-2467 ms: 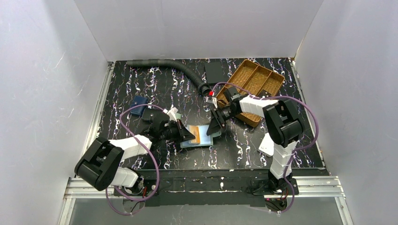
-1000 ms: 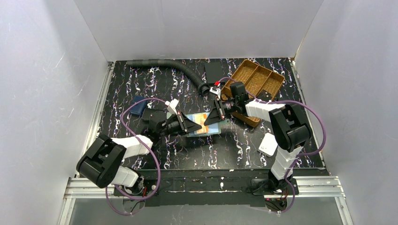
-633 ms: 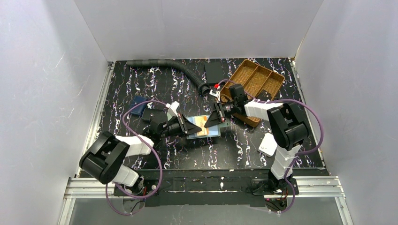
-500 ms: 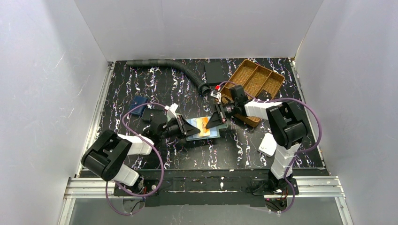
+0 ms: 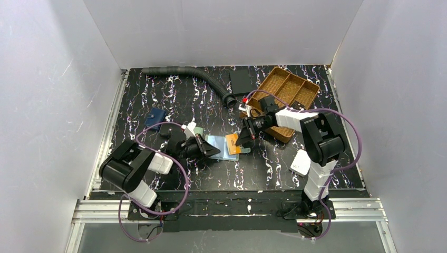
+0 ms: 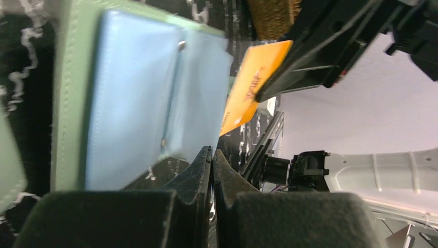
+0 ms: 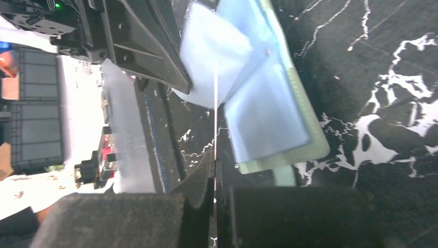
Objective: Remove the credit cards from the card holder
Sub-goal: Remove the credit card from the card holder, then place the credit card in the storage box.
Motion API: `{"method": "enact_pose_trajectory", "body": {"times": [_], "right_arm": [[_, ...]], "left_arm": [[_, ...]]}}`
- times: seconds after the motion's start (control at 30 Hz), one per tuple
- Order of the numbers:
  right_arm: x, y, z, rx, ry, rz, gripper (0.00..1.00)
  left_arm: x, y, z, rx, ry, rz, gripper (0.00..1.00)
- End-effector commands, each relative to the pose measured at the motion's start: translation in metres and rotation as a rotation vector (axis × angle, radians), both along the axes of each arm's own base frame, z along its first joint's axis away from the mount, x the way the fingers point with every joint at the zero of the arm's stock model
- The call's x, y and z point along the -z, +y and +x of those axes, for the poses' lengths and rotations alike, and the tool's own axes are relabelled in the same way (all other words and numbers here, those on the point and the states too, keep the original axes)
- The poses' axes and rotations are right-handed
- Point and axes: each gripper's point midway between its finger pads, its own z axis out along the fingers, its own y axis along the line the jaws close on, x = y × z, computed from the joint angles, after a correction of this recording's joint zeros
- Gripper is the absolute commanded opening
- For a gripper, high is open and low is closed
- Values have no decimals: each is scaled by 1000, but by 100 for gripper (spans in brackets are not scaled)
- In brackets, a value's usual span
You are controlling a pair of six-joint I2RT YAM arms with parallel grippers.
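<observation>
The card holder [image 5: 219,147] is held open and tilted by my left gripper, sage-green outside, pale blue inside; it also shows in the left wrist view [image 6: 134,98] and the right wrist view [image 7: 263,113]. My right gripper [image 5: 241,143] is shut on the tan-brown credit card [image 5: 232,143], held just clear of the holder's right edge. The card shows orange in the left wrist view [image 6: 253,85] and edge-on in the right wrist view [image 7: 215,103] between my right gripper's [image 7: 214,160] jaws. My left gripper [image 5: 213,151] is shut, its tips [image 6: 212,151] on the holder's front edge. The black card is hidden.
A brown divided tray [image 5: 287,87] stands at the back right, with a black slab [image 5: 241,81] and a black ribbed hose [image 5: 200,76] to its left. A navy pouch [image 5: 154,117] lies at the left. A white box [image 5: 301,162] sits by the right arm's base.
The right gripper has pulled the tan card out of the holder to the right. The holder, held up between both grippers before, is now held by the left gripper alone.
</observation>
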Motion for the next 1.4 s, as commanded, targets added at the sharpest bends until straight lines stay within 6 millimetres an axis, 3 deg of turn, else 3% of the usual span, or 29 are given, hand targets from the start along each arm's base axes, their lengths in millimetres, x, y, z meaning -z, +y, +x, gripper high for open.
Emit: {"method": "enact_pose_trajectory", "body": {"times": [0.0,0.1,0.23,0.4,0.73,0.8,0.93,1.17,1.37], "right_arm": [[3,-13,6,-35,-112,-71,1],[0,-20,7,-80,-164,-98,1],[-22,-34,5,-158,-215,-54,1],[-49,-60,19,-159,-290,-32,1],[-96,-146,83,71,-365,-85,1],[-104,-168,100,142,-378,-99,1],[-113,-192,132,283,-395,-162,1],[-118,-213,189,563,-439,-259,1],[-120,-218,208,624,-436,-272,1]], "left_arm": [[17,2,-4,13,41,16,0],[24,2,-5,19,66,25,0],[30,2,-6,22,94,29,1],[30,6,-7,12,102,58,13],[3,29,-8,8,-30,245,34],[-2,36,-9,4,-63,290,40],[-15,51,-5,-30,-145,371,55],[-42,78,1,-137,-238,450,97],[-61,88,-6,-144,-275,466,98]]}}
